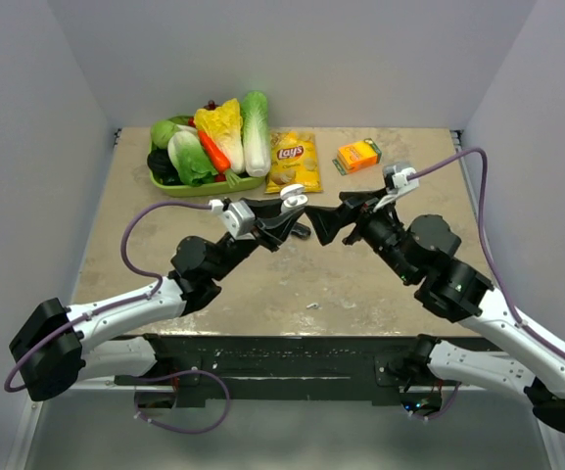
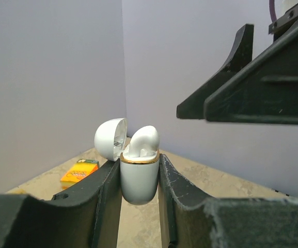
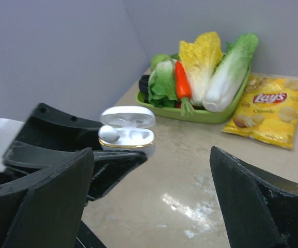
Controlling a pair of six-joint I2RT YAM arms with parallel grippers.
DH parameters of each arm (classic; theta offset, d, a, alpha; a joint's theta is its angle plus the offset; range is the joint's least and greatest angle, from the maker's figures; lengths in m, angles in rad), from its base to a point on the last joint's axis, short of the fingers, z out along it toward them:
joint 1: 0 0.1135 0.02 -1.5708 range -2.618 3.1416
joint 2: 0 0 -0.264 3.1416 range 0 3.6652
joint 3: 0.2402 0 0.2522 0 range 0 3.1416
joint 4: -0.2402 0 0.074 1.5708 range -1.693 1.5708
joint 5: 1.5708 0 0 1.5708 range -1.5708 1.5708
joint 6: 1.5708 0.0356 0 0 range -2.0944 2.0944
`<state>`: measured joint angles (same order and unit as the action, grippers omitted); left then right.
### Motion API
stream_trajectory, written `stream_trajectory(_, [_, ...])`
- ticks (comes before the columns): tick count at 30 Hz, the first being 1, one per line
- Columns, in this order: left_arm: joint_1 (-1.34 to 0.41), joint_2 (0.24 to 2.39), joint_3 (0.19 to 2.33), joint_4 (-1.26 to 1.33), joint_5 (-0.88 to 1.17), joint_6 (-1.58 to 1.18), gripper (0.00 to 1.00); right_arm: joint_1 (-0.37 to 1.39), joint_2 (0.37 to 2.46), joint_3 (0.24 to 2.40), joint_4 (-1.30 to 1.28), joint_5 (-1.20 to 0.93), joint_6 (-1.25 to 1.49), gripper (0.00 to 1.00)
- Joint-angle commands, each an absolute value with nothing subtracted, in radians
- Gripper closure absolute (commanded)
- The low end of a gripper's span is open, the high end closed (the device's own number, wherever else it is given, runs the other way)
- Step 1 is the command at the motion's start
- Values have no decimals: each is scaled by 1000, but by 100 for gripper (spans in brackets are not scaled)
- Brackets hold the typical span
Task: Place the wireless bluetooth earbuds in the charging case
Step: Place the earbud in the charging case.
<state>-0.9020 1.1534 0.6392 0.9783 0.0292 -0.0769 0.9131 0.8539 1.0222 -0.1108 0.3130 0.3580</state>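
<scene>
Dark fingers of the left gripper pinch the white charging case between them, one finger on each side of its body, holding it upright above the table. Its lid is hinged open and leans back over the left-hand finger. One white earbud sits in the case, its rounded head above the gold rim, just past the fingertips. Facing it, the right gripper has its fingers spread wide with nothing between them, near the case but apart from it. Beyond those tips lie a chip bag and a green tray of vegetables; an orange box lies beyond the left-hand finger
</scene>
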Motion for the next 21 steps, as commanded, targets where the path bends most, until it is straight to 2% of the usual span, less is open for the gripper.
stream_trajectory(1, [-907,1167,667,994,26,-81,100,910,840,1034,-5,201,350,2])
stream_trajectory(9, [-907,1175,661,1020,60,-95,100,908,942,1072,-57,250,345,2])
stream_trajectory(21, [-905,1154,632,1049,58,-92,100,910,950,1060,-106,348,350,3])
